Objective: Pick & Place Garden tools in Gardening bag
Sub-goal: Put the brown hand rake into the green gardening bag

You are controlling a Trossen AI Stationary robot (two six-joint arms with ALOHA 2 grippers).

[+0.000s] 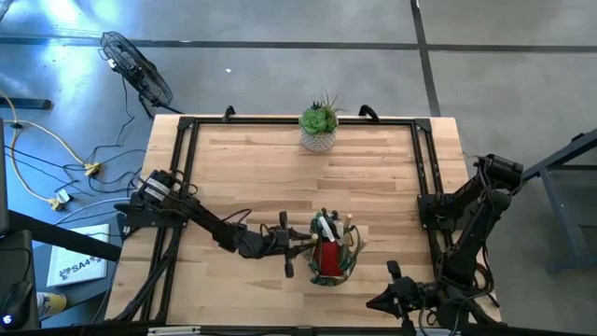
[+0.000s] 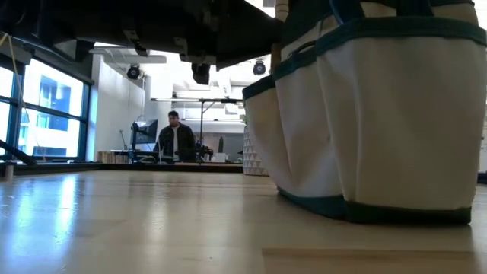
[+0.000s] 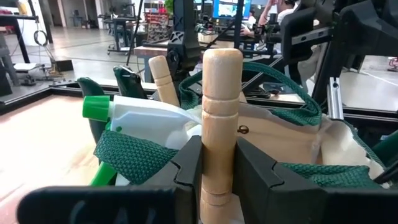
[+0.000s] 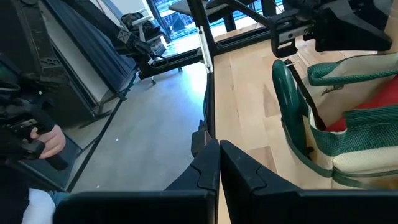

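The gardening bag [image 1: 334,254] stands near the table's front edge, at the middle; its pale wall with a dark base band fills the right of the low view [image 2: 380,114]. Inside it are a red cone [image 1: 326,257], a green-and-white piece [image 3: 134,112] and another wooden handle [image 3: 163,78]. My left gripper [image 1: 291,247] is just left of the bag, shut on a wooden-handled tool [image 3: 221,93]; the tool's metal end is hidden below the fingers. My right gripper [image 4: 217,163] waits shut at the front right, beside the bag [image 4: 354,143]. My left gripper pinches the tool's wooden handle [image 3: 219,155] between its two fingers, well below the handle's rounded free end. The fingers [image 3: 189,168] reach in level from the table's left and lie across the handle. The handle stands upright, free end up, close before the bag's rim.
A green plant in a white pot [image 1: 319,126] stands at the far edge's middle. Black frame rails [image 1: 187,168] run along the table's sides. A person [image 2: 175,138] stands in the room beyond, and a person's hand [image 4: 46,140] shows off the table's front right.
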